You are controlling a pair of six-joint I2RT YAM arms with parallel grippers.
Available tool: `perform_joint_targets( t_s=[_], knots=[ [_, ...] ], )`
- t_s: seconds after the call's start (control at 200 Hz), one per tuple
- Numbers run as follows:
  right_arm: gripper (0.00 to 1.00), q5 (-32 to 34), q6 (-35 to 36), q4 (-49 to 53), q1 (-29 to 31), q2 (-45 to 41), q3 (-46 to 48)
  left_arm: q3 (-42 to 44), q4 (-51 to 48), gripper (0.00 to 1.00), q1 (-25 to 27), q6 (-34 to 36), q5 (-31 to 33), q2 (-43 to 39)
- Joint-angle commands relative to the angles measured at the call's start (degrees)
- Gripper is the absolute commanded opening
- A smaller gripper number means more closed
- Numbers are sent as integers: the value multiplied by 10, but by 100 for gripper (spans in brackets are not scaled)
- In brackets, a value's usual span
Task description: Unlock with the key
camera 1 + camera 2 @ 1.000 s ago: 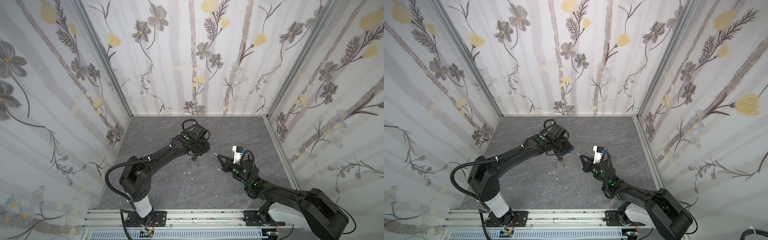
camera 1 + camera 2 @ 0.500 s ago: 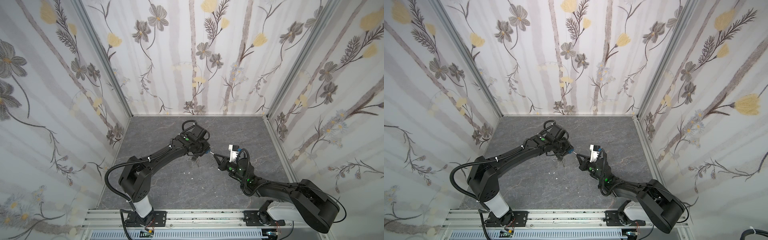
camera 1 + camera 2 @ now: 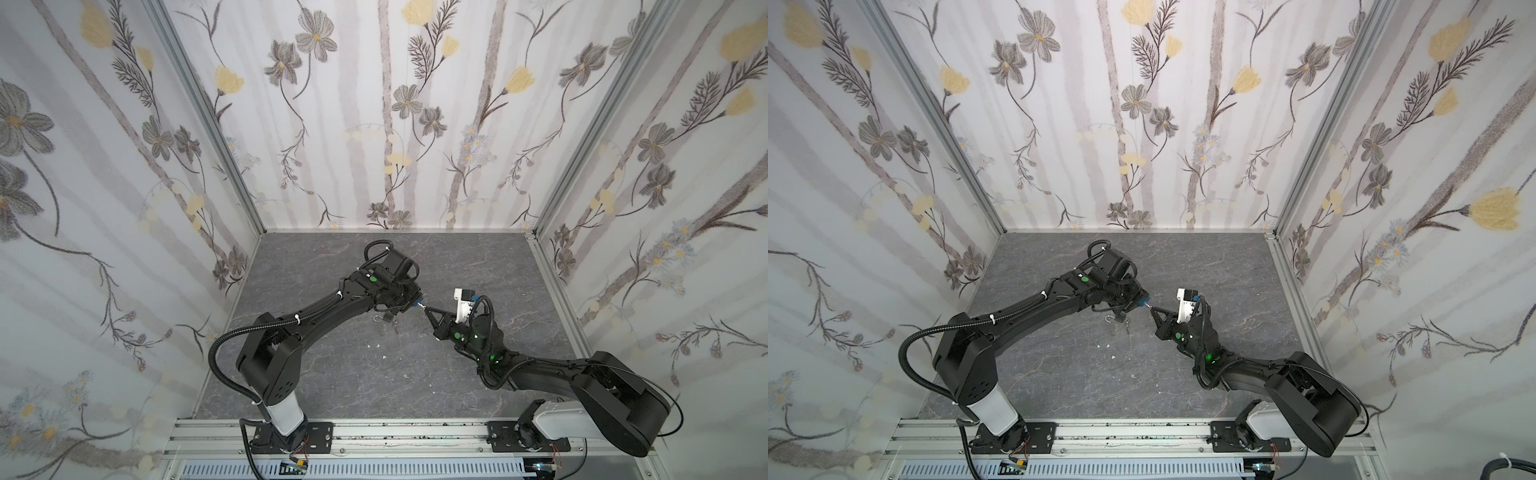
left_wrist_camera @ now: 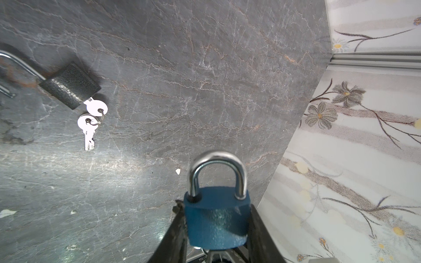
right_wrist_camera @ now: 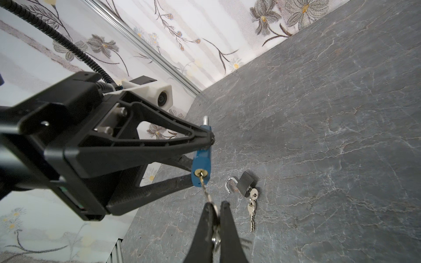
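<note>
Above the middle of the grey veined table [image 5: 319, 136], the left jaws clamp a blue metal padlock [image 4: 216, 223], shackle closed; the right jaws pinch a small silver key [image 5: 203, 185] whose tip meets its brass keyhole (a black padlock [image 5: 245, 183], shackle open, lies nearby).

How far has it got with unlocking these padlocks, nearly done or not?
Looks done: the black padlock lies on the table, its shackle swung open and spare keys hanging from it. In hand: the left gripper grips the blue padlock; the right gripper, shut on the key, has its tip at the keyhole, depth unclear. Left: turn the key until the blue lock's closed hoop pops.
</note>
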State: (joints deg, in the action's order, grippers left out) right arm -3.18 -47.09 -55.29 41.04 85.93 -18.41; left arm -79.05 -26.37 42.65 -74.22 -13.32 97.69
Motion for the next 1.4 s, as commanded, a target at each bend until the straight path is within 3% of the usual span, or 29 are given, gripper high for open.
perform_joint_targets(
  t_s=[0.0, 0.704, 0.994, 1.394],
  knots=[
    [0, 21, -8, -33, 0, 0, -5, 0, 24, 26, 0, -9, -4, -5],
    [0, 37, -43, -16, -5, -16, -24, -2, 35, 25, 8, -16, -14, 7],
    [0, 41, -57, 45, -5, -19, -55, -8, 42, 23, 14, -22, -4, 13],
    [0, 42, -79, 36, 38, 13, -103, -14, 63, 21, 21, -37, 7, 25]
  ],
)
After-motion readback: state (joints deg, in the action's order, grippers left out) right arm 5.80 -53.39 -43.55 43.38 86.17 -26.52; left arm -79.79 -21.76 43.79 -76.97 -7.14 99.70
